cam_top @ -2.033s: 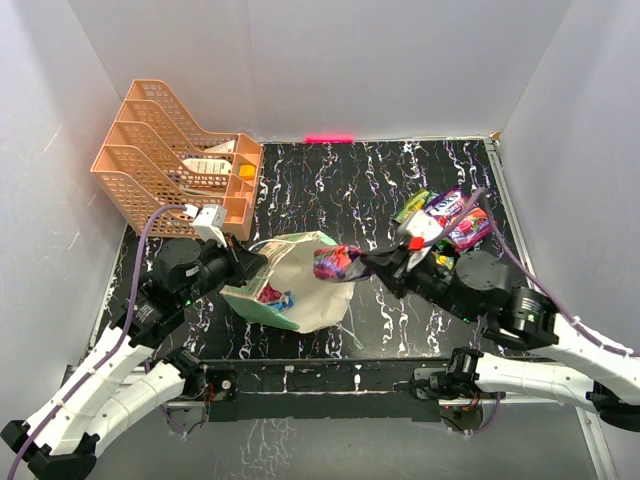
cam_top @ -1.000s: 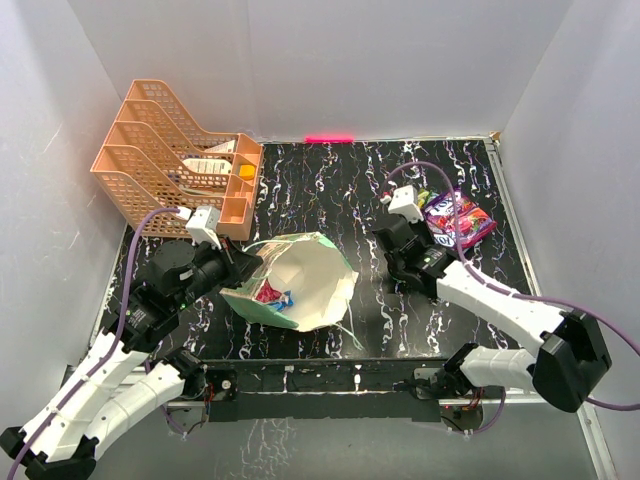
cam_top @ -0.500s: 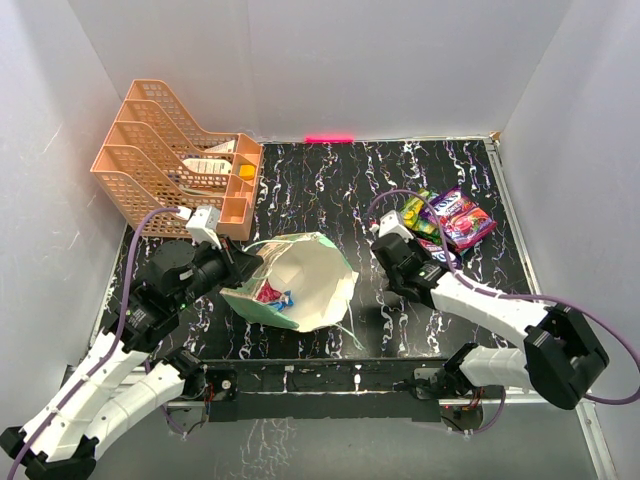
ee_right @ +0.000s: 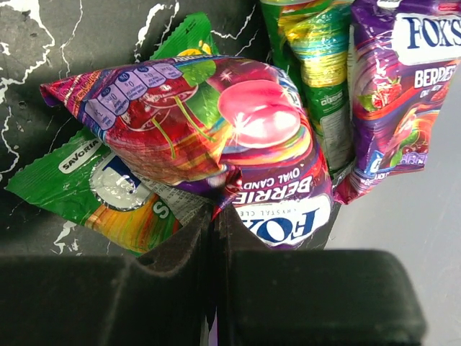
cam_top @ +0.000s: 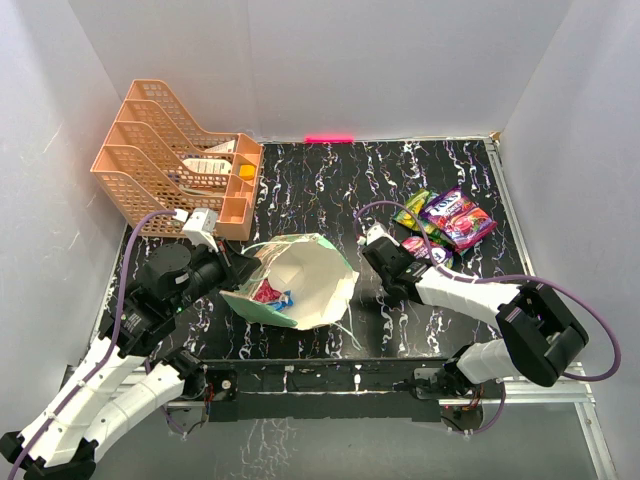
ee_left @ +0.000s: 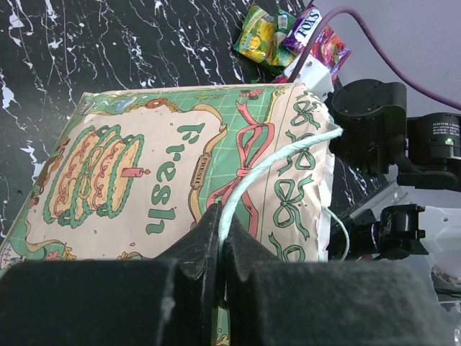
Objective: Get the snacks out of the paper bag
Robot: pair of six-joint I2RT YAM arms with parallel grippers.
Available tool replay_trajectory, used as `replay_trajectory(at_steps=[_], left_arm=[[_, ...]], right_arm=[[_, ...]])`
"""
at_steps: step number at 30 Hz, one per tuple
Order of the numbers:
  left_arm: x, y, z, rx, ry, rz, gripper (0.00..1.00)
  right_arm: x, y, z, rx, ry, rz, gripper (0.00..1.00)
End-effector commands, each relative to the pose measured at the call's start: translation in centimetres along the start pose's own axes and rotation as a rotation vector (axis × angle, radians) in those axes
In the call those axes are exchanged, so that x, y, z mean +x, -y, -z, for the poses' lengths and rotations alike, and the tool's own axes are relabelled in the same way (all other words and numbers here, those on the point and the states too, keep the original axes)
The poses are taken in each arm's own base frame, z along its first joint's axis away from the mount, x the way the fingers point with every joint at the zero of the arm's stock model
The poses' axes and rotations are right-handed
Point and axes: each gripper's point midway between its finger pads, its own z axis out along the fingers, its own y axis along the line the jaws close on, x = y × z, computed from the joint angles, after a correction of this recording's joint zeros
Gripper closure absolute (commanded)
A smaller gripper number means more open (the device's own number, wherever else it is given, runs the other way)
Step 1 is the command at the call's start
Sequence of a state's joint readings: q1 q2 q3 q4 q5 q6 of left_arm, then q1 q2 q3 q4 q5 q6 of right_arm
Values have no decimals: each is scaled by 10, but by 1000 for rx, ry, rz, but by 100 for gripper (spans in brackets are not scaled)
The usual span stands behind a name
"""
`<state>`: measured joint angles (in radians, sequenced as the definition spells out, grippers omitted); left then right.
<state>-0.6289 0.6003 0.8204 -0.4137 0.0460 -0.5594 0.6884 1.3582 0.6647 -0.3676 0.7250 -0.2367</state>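
Top external: several snacks (cam_top: 455,215) out on worktop, you have few remaining inside paper bag (cam_top: 310,275); left claw (ee_left: 220,231) pinches handle (ee_left: 281,162), right claw (ee_right: 215,216) pinches packet (ee_right: 216,122).

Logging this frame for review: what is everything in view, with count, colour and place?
paper bag: one, cream with green print, lying mid-table, mouth open
snacks in bag: at least one, red and blue, just inside the mouth
loose snacks: three, two green and one purple, on the table right of the bag
purple candy packet: one, pinched above the loose ones
tray rack: one, peach, back left
white cards: in the rack, count unclear
pink strip: one, table's back edge
table: black, white veins
left gripper: shut on the paper bag's string handle
right gripper: shut on the purple candy packet
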Motion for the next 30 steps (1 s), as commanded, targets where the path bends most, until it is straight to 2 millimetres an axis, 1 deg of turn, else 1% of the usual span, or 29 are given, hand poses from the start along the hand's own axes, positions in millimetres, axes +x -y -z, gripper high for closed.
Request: replay_trajectory(at_steps=[1, 4, 8, 11, 13, 16, 19, 20, 21, 22, 23, 25, 27, 28, 30], left_arm=[[-9, 6, 8, 16, 15, -25, 100], [-8, 6, 8, 14, 13, -26, 100], [-7, 5, 7, 13, 7, -24, 100], [-6, 5, 5, 11, 4, -24, 100], [-5, 5, 4, 14, -3, -24, 100], [-4, 5, 1, 15, -10, -22, 100], [-4, 6, 1, 20, -9, -20, 100], [-3, 5, 0, 20, -9, -21, 100], [-2, 5, 0, 20, -9, -20, 100], [-1, 5, 0, 20, -10, -17, 100], [-1, 5, 0, 21, -11, -13, 100], [1, 6, 0, 31, -14, -10, 100], [2, 6, -1, 34, -18, -11, 100], [3, 6, -2, 38, -19, -12, 100], [4, 9, -4, 56, -24, -14, 100]], right_arm=[[19, -24, -2, -117, -64, 56, 93], [24, -25, 0, -130, -77, 79, 93], [32, -14, 5, -84, -88, 84, 93], [35, -11, 11, -95, -60, 96, 93], [35, -12, 14, -118, -26, 116, 93], [33, -4, 16, -85, -6, 103, 93], [33, -12, 14, -119, 6, 109, 92], [32, -14, 13, -127, 4, 115, 88], [32, -14, 13, -125, -3, 114, 80], [31, -13, 13, -122, -5, 110, 67], [29, -13, 15, -132, -1, 103, 61], [22, -15, 20, -167, 36, 84, 53], [12, -9, 28, -172, 82, 55, 48], [6, -7, 33, -185, 112, 40, 46], [-12, -5, 49, -245, 202, 5, 43]])
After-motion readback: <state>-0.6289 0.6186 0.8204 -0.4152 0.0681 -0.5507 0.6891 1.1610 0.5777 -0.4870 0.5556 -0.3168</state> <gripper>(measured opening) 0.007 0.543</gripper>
